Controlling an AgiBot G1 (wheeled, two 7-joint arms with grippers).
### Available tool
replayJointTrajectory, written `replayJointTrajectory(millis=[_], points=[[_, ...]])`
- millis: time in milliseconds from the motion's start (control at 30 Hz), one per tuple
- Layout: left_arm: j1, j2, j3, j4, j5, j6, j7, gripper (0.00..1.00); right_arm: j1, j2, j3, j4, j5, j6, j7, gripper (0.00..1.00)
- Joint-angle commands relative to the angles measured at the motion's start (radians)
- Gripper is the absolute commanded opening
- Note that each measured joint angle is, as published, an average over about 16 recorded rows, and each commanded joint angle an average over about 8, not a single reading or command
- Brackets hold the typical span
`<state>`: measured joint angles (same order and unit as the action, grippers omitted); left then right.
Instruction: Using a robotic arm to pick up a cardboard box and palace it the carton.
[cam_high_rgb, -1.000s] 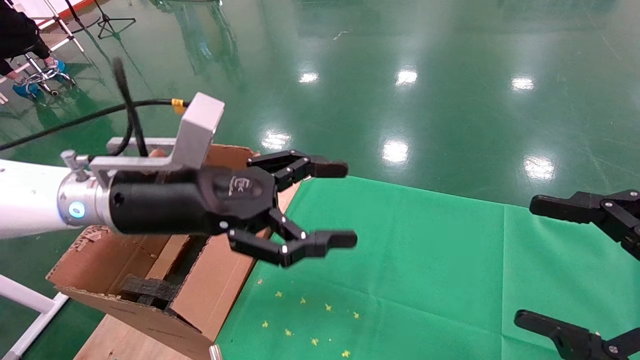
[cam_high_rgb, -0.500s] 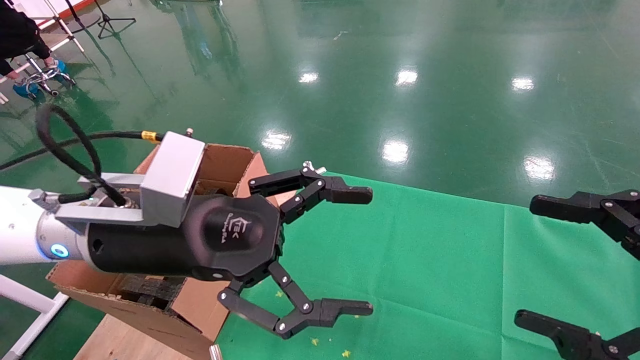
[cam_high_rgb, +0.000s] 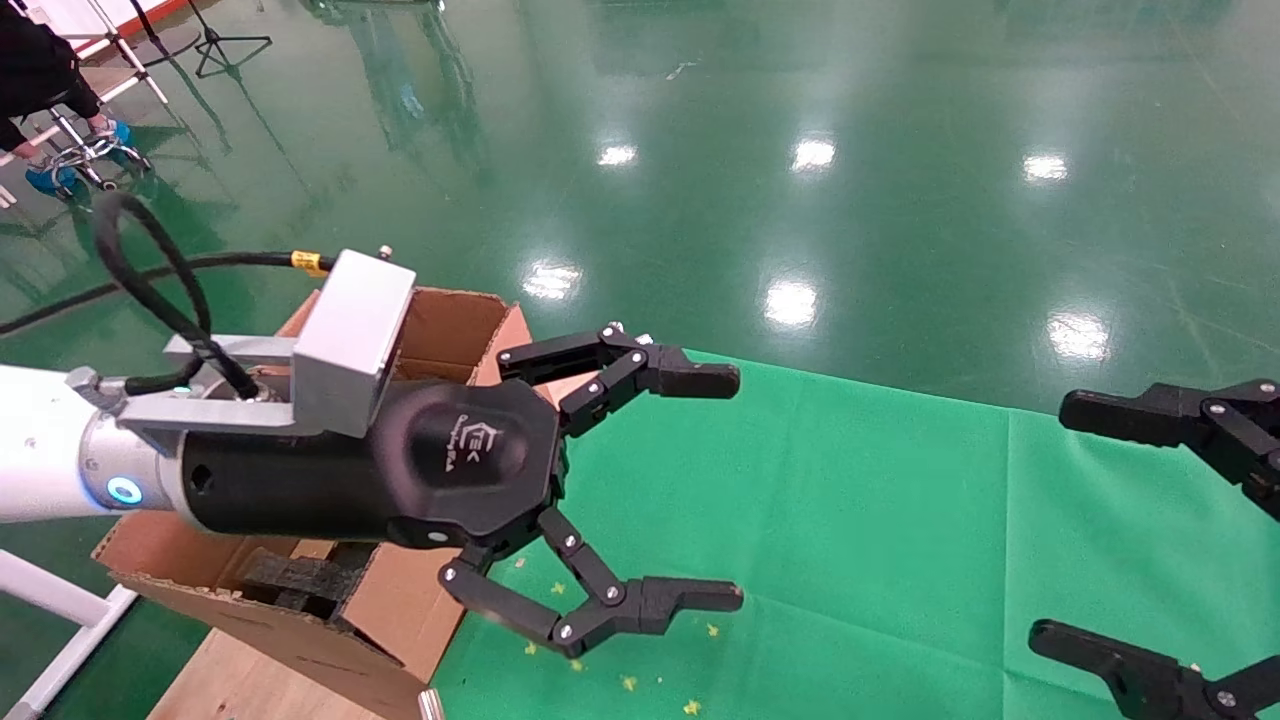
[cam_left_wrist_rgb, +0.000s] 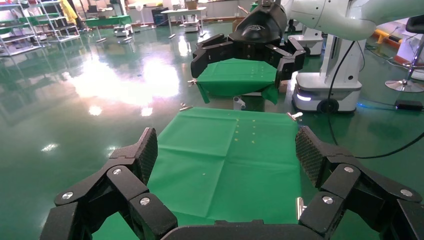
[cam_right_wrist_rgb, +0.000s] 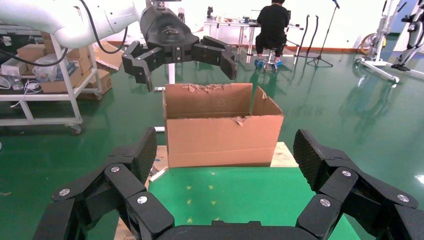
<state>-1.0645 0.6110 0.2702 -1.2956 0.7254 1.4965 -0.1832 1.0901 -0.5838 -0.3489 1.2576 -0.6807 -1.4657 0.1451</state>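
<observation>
Nearest the head camera, the left tool (cam_high_rgb: 735, 490) on the white arm with its silver wrist hangs in the air with both black fingers spread wide and nothing between them. It sits above the edge where the green cloth-covered desk (cam_high_rgb: 850, 520) meets the large brown corrugated carton (cam_high_rgb: 400, 600). The arm's black body and silver block hide most of the carton's opening; only a strip of black foam (cam_high_rgb: 290, 578) shows inside, and the carton's near corner is cut off by the picture's edge. The small taped cardboard box cannot be seen in any view. At the right edge, the all-black right tool (cam_high_rgb: 1050, 520) is also spread and empty, and only its fingers show. Beyond lies the glossy green floor (cam_high_rgb: 800, 150).
</observation>
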Motion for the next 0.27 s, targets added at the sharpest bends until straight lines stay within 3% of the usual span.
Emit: replayJointTrajectory(millis=[33, 267], points=[[-0.002, 0.000, 0.002, 0.003, 0.001, 0.000, -0.001, 1.00, 0.000, 0.000, 0.000, 0.000, 0.000, 0.000, 0.000, 1.00], [-0.005, 0.000, 0.005, 0.007, 0.003, 0.000, -0.003, 1.00, 0.000, 0.000, 0.000, 0.000, 0.000, 0.000, 0.000, 1.00]])
